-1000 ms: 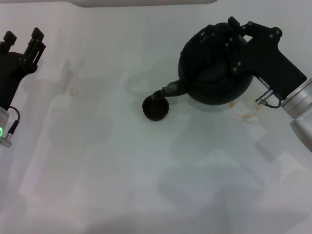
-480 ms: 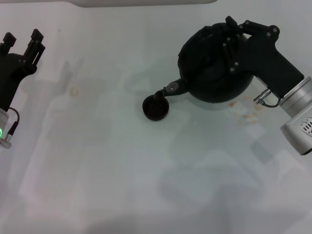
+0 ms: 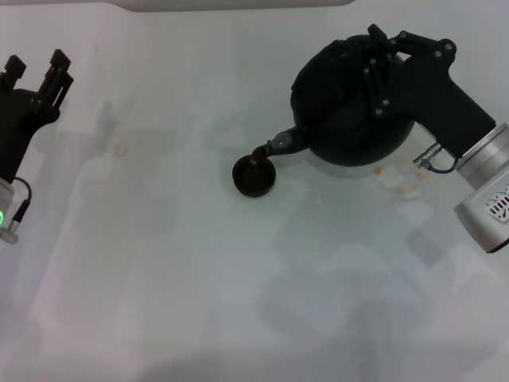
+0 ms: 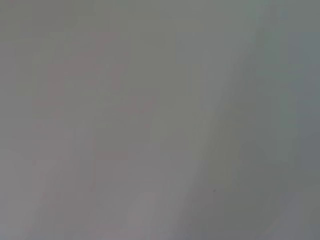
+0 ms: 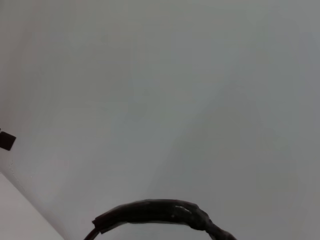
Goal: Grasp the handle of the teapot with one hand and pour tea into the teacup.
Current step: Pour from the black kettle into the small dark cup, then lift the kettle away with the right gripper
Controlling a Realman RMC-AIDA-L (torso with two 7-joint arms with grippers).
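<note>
White, faintly glossy table [image 3: 199, 302] fills the near half of the head view, bare surface with soft reflections. Left wrist view: plain grey-white surface only.

Nearest task item: the teacup [image 3: 254, 177], small, round, black, standing upright on the table just left of scene centre. A brownish tint shows inside it, under the spout tip.

From the cup, at about 2 o'clock: the teapot [image 3: 350, 127], large round matte black body, tipped toward the cup. Its spout [image 3: 280, 145] points down to 8 o'clock, the tip over the cup's far rim; contact or a small gap there, cannot tell. Some pale brownish stains [image 3: 402, 185] lie on the table at the pot's 4 o'clock side.

Right gripper [image 3: 382, 60] is over the top of the pot, black body running out toward 4 o'clock to a silver wrist at the frame's right edge. It is clamped on the handle [image 5: 155, 212], narrow grip, fingers lost against the black of the pot in the head view. Right wrist view: a black arched strip of the hoop crosses the frame edge, pale table behind it.

Left gripper [image 3: 36, 68] sits at 10 o'clock of the scene, far left edge, well apart from cup and pot. Its two black fingers [image 3: 60, 64] stand spread with a clear gap between them, holding nothing; a green light shows lower on that arm.
</note>
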